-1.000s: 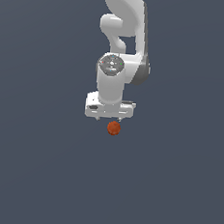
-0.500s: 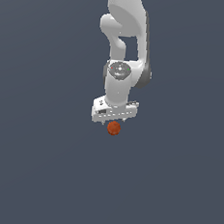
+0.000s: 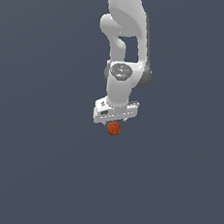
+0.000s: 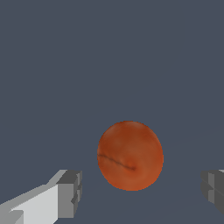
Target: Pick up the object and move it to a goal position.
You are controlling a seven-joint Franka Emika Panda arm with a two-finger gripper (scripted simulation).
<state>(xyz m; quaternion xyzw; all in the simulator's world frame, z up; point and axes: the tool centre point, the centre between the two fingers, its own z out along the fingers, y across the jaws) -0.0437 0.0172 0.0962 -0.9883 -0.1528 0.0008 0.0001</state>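
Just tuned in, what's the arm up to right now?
The white Panda arm has its gripper directly over the small reddish-orange ball, which shows just below the hand in the exterior view. In the wrist view the jaws are open, with one fingertip on each side of the ball and a clear gap to it on both sides. Nothing is grasped yet, so the pick-up is not yet done.

- A plain dark slate-grey surface (image 3: 35,174) fills the exterior view from edge to edge, flat and uniform in tone.
- No seam, edge or marking shows on it in that view.
- In the wrist view the same grey ground (image 4: 109,52) takes up the background, with faint, slightly lighter diagonal streaks toward one side.
- Whether it is a floor or a tabletop cannot be told.
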